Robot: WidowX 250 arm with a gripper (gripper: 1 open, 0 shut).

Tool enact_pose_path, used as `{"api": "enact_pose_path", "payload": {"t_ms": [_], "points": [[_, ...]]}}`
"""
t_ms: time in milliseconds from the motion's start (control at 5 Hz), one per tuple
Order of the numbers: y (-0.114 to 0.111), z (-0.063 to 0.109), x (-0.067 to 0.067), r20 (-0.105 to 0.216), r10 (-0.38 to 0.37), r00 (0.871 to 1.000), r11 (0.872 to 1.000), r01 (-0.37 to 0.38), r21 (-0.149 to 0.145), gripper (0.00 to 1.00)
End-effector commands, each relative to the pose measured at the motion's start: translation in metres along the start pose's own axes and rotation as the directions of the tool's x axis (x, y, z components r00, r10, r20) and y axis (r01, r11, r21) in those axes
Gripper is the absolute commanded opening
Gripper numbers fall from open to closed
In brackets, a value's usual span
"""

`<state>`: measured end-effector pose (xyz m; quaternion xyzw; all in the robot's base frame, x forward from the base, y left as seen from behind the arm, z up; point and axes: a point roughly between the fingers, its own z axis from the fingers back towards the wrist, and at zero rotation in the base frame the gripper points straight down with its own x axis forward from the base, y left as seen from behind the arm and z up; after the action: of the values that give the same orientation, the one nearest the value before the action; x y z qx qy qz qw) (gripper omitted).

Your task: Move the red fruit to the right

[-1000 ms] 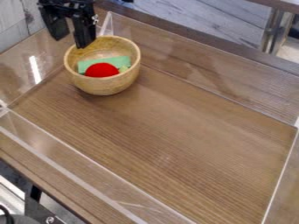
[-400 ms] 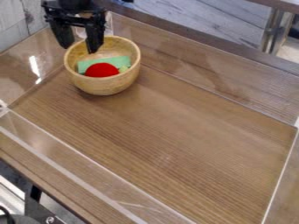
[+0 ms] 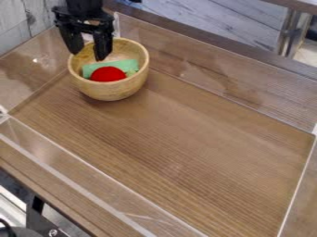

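Red fruit (image 3: 109, 74), one, round and matte, lying inside my round wooden bowl (image 3: 111, 91) beside one light-green object (image 3: 121, 66). Pincer (image 3: 91, 53), one, mine, black, jaws parted and holding nothing, over the bowl's far-left part; worktop (image 3: 186, 139), one, brown wood-grain, bearing the bowl.

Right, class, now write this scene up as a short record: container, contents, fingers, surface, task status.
container: round wooden bowl
contents: red fruit and a light-green object behind it
fingers: above the bowl's far left part; contact with it unclear
surface: wooden table
task status: red fruit in the bowl, not yet moved right
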<state>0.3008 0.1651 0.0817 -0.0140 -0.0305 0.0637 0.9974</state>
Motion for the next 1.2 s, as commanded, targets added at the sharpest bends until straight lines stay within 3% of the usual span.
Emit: {"api": "enact_pose_path", "payload": {"t_ms": [0, 200, 400, 600, 1000], "points": [[0.01, 0.015, 0.015, 0.062, 0.067, 0.996, 0.997, -0.069, 0.03, 1.0], [0.02, 0.013, 0.017, 0.064, 0.15, 0.987, 0.988, -0.153, 0.033, 1.0], [0.023, -0.003, 0.02, 0.062, 0.157, 0.986, 0.987, -0.16, 0.035, 1.0], [0.023, -0.013, 0.022, 0.065, 0.135, 0.989, 0.99, -0.137, 0.029, 1.0], [0.001, -0.011, 0.025, 0.075, 0.086, 0.993, 0.996, -0.087, 0.011, 1.0]]}}
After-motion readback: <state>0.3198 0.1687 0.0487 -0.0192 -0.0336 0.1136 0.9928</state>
